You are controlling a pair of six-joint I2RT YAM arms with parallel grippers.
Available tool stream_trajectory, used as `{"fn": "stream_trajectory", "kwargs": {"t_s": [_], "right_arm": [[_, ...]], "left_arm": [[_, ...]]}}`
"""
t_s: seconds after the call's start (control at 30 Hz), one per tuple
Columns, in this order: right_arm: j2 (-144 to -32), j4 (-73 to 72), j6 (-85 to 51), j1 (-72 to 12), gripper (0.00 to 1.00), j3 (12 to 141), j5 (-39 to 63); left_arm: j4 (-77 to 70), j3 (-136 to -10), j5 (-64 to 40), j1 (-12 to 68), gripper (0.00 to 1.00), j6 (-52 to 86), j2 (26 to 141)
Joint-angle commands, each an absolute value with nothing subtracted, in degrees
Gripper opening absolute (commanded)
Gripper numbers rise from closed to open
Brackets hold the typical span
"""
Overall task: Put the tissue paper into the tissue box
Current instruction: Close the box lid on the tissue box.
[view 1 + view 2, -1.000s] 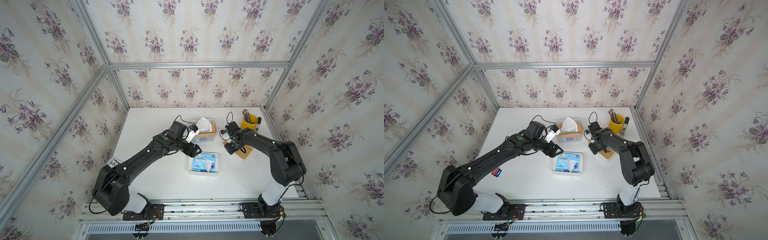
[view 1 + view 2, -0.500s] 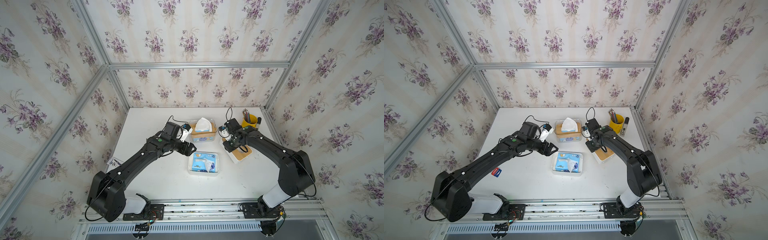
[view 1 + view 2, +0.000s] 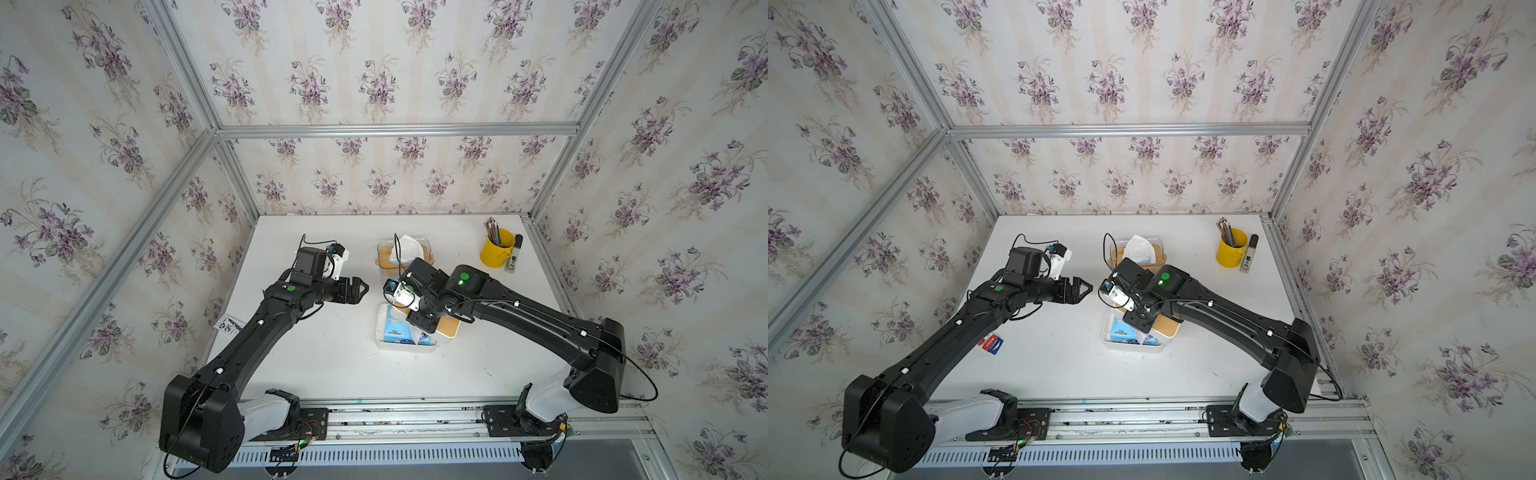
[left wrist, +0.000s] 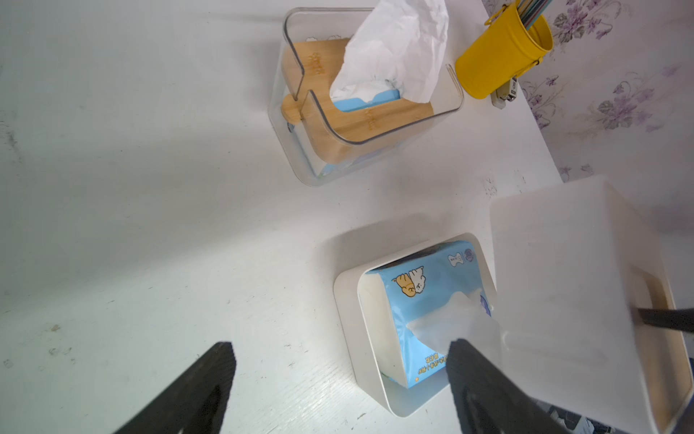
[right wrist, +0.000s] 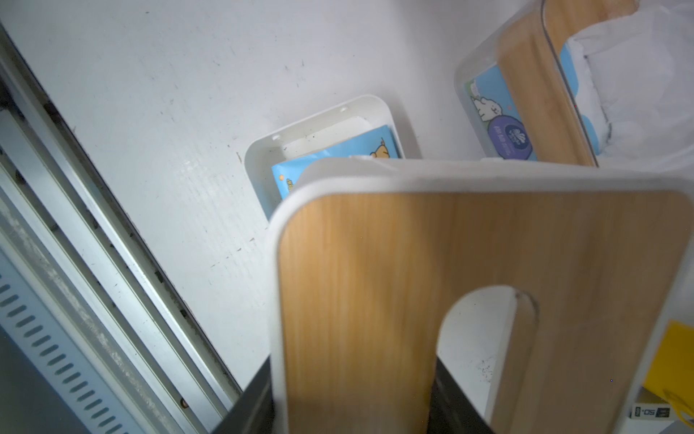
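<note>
Pale striped wallpaper with purple flower sprigs all round, aluminium frame bars at the corners, scuffed white tabletop, metal rail along its front edge.

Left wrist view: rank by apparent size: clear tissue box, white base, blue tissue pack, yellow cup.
1. clear tissue box, white base: alike, base partly covered, unranked.
2. blue tissue pack
3. yellow cup, cropped.

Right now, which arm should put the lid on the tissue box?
The right arm. The right gripper holds the lid partly over the tray with the tissue pack. The left gripper is open, empty and off to the side.
</note>
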State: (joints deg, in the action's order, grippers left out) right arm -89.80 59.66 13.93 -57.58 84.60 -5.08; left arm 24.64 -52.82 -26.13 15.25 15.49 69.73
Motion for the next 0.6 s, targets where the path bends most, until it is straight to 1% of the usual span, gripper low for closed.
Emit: {"fn": "stream_trajectory", "kwargs": {"t_s": [0.0,0.17,0.37,0.57], "right_arm": [[-90.8,60.6,16.8,-59.1,0.23,85.8,-3.0],[-93.1,57.9,18.9,-59.4,0.23,86.5,-0.6],[-98.0,57.7,20.3,-59.4,0.23,87.4,-1.7],[-100.3,56.8,21.8,-59.4,0.23,86.7,-1.8]], "left_arm": [[23.1,-52.2,-26.3,13.9,0.93,16.7,68.9],[23.0,-51.9,-27.4,13.4,0.92,16.6,68.8],[22.8,-51.7,-27.9,13.2,0.93,16.4,69.0],[22.2,-51.3,-28.1,13.0,0.94,16.4,68.7]]}}
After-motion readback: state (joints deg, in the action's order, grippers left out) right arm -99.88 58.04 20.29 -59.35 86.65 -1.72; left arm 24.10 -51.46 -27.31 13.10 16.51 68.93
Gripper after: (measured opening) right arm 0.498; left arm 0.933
